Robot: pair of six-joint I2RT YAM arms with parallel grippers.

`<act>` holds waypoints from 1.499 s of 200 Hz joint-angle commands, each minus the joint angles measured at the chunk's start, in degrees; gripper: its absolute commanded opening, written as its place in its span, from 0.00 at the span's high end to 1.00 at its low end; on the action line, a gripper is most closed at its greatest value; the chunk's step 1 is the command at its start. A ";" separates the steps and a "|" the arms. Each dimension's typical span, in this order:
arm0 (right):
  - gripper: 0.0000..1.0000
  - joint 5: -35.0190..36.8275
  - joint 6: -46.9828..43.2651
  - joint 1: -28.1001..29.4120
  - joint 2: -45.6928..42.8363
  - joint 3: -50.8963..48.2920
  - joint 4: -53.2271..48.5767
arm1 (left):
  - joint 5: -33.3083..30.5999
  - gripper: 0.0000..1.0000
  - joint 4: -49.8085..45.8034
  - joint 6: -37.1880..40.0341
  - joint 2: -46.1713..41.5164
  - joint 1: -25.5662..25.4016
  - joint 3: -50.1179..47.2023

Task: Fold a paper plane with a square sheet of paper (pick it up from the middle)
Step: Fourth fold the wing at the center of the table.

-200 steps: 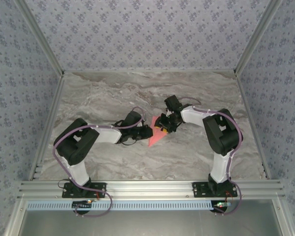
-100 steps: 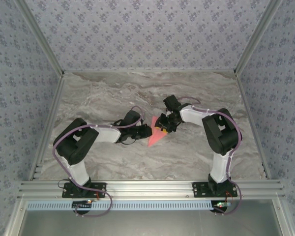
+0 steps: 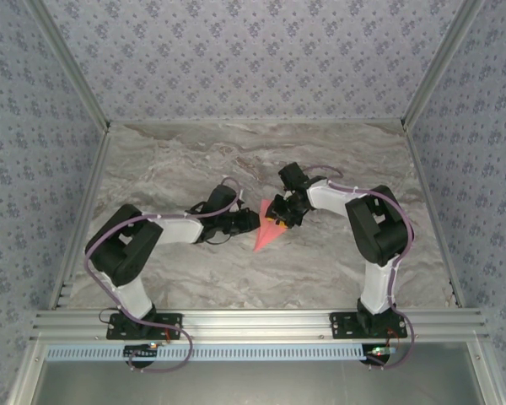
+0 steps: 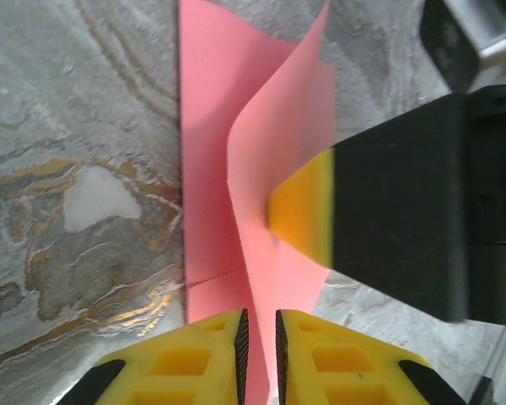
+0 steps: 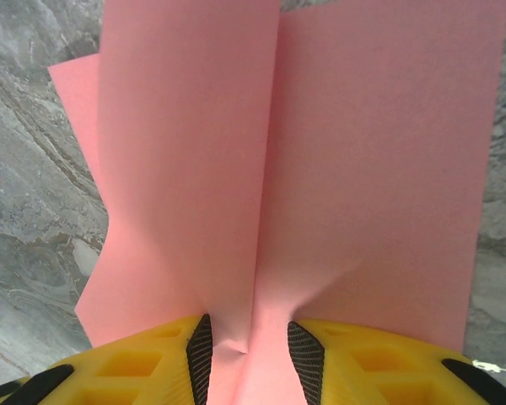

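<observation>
So that its raised crease sharpens, I judge, the left gripper [image 4: 258, 331] stands part open at the fold and the right gripper [image 5: 246, 342] presses on the paper plane [image 3: 266, 238].

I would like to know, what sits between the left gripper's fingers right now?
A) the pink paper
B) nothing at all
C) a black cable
A: in the left wrist view the paper runs straight into the narrow gap of the left gripper.

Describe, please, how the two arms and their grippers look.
The left arm and right arm have black joints, white links and a looping lilac cable each. The left gripper and right gripper have yellow fingers with moulded pockets and black ribbed inner faces.
</observation>
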 commanded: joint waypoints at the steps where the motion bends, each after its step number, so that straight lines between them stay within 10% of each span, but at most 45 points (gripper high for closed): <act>1: 0.61 11.00 0.43 -0.38 6.71 -3.67 -8.33 | 2.29 0.82 2.33 -0.82 -2.21 0.08 0.88; 300: 0.62 11.80 1.55 -0.30 6.74 -3.31 -9.59 | 2.24 0.95 -1.41 0.13 5.61 -0.03 3.83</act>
